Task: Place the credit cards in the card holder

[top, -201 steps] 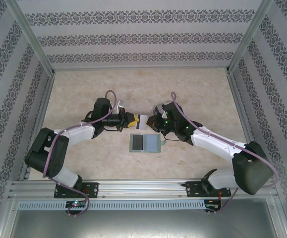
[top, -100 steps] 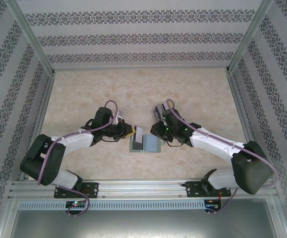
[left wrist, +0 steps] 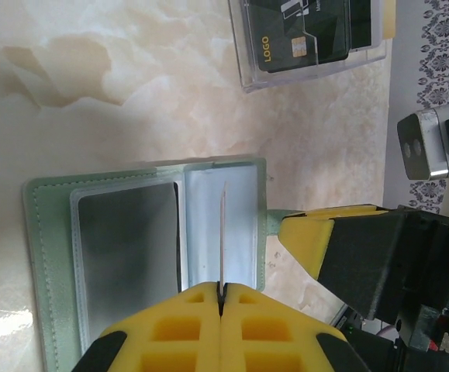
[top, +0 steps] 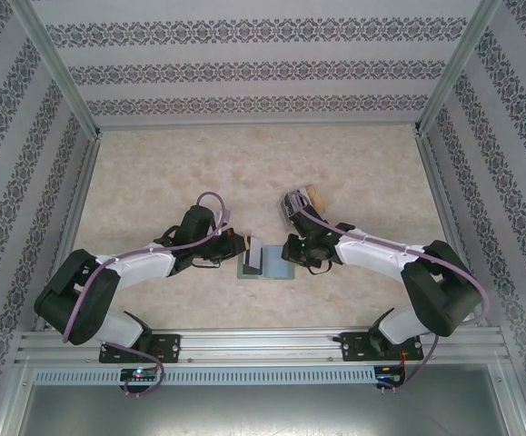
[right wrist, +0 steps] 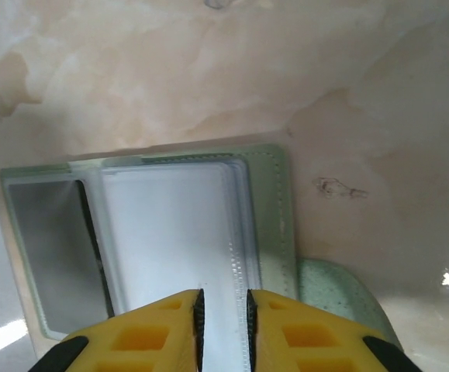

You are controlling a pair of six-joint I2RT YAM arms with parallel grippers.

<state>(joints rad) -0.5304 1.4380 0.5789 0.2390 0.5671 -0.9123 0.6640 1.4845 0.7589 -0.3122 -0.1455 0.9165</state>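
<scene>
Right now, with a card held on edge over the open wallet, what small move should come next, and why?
Probably lower the left gripper a little and tip the card into the empty pocket of the wallet. The card stands on edge above the pocket beside that one, clamped in the shut fingers, and the pocket under it already holds a dark card.

My left pincer [top: 246, 248] holds a pale card [top: 254, 252] on edge over the open green card holder [top: 272, 270]. My right pincer [top: 292, 252] sits at the holder's right side. A clear box [top: 297, 201] lies just beyond.
</scene>
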